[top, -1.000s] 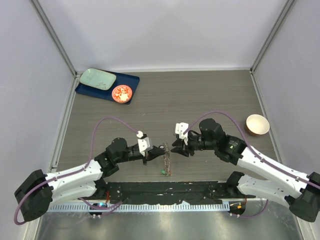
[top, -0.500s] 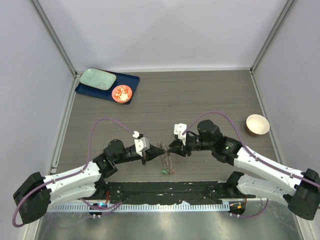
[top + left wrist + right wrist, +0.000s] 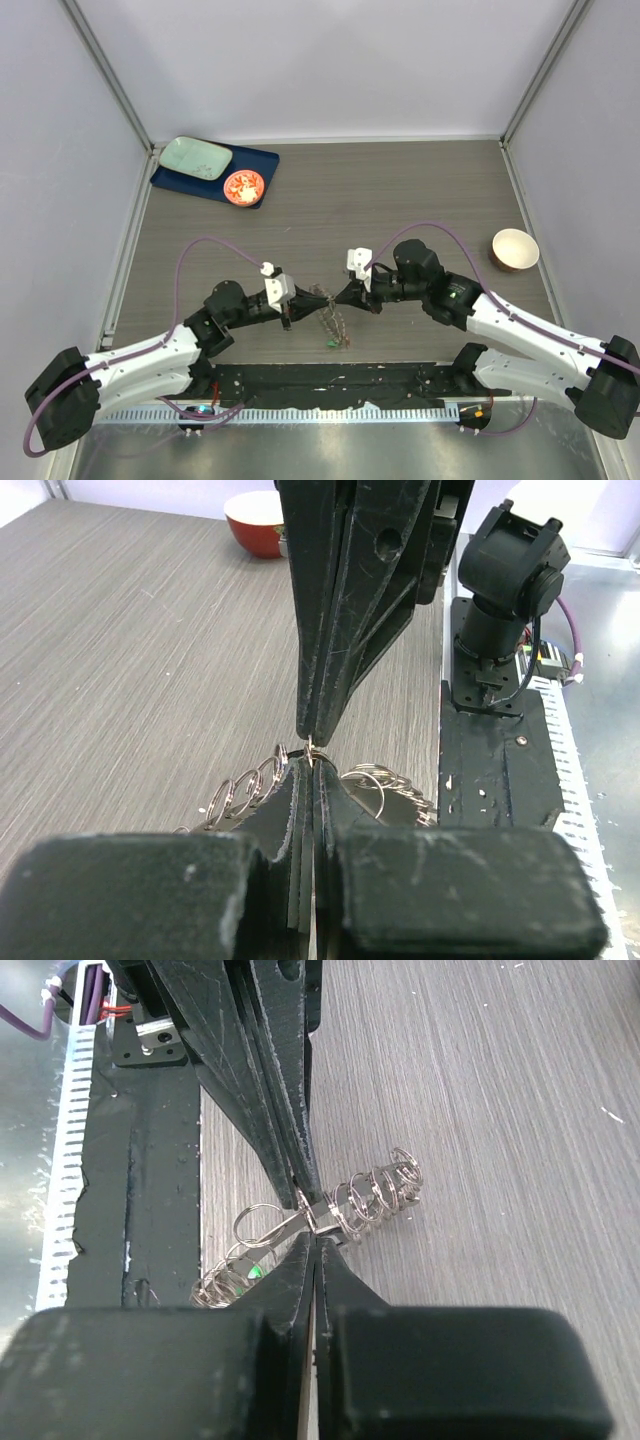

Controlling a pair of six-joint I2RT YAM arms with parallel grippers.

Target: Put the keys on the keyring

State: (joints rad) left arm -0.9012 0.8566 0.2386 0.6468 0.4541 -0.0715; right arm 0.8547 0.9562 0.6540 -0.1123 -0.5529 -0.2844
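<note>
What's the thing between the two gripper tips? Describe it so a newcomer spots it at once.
On the grey wood-grain table, look near the front edge, where the left gripper and right gripper meet tip to tip. Pinched there is a short strand of small silver rings trailing toward the arm bases, a green speck at its end; nothing else nearby is shiny or linked.

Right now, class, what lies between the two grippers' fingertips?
Only the keyring, pinched by the left gripper and right gripper; both wrist views show it.
</note>
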